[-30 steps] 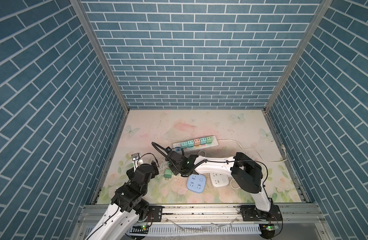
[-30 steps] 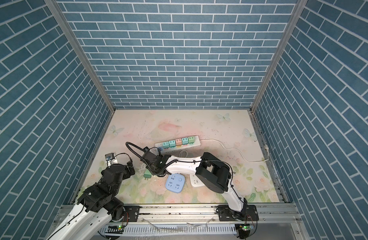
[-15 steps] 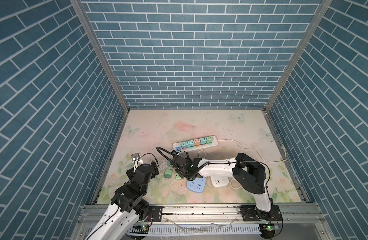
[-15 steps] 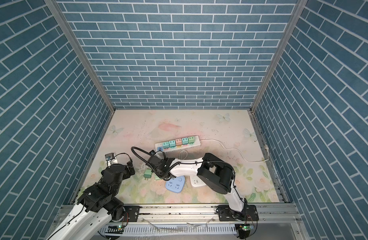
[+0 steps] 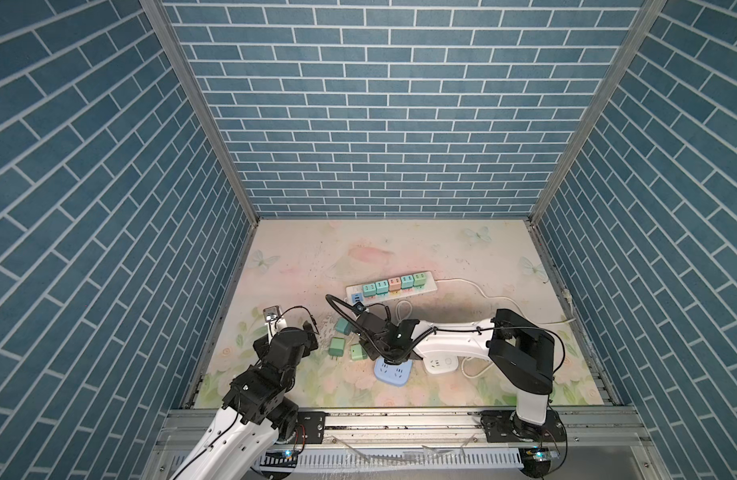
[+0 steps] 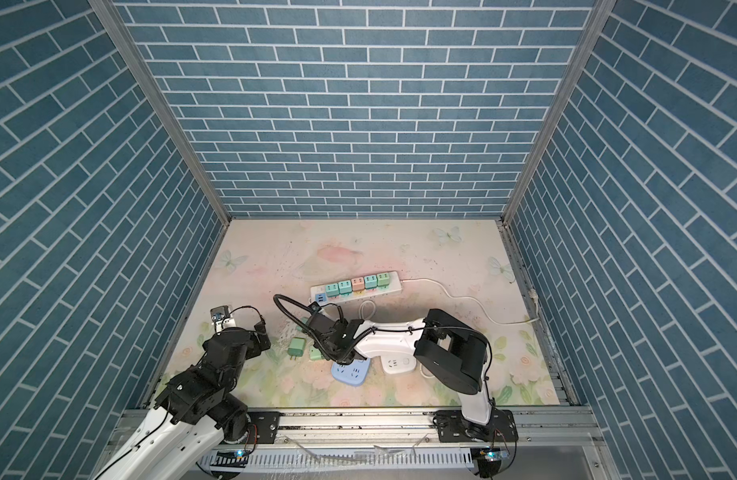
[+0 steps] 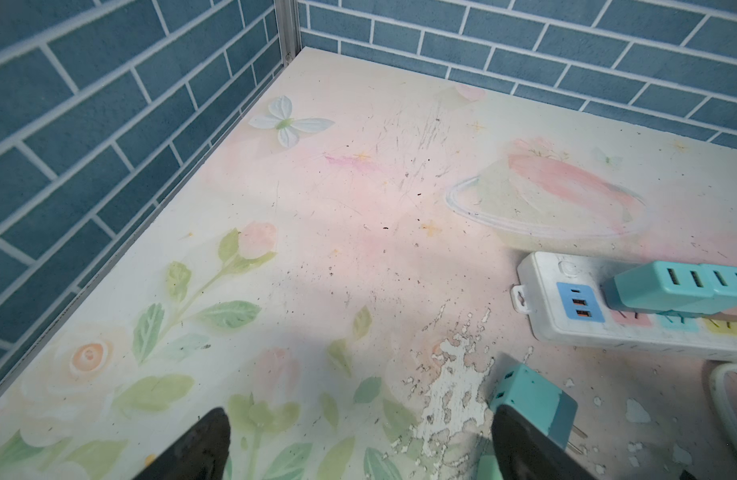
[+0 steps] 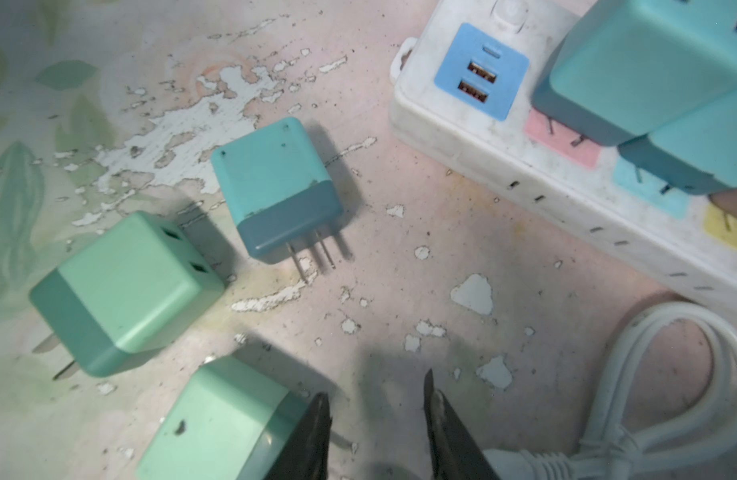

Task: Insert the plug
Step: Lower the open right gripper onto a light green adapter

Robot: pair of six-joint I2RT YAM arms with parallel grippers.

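Five plugs sat in the power strip [image 5: 389, 289]. Three more lay loose on the mat [image 5: 441, 249] near it, none inserted. The right claw [image 8: 377, 419] was part open and empty, one finger just beside a green plug [image 8: 217, 419], so grasp and insertion were both still to do, I'd say. The left claw [image 7: 358, 440] was wide open, holding nothing. Mat was floral, scuffed, print flaking. Blue brick walls [image 5: 379, 104] on three sides.

With the power strip [image 5: 389, 286] as dial centre and twelve toward the back wall [image 5: 391, 124], bare mat [image 5: 358, 249] is lying open from nine round to two. Three loose plugs [image 5: 336, 346] are crowding seven, a coiled cord [image 5: 404, 309] is sitting at six, and the right arm [image 5: 454, 338] is stretching across four.
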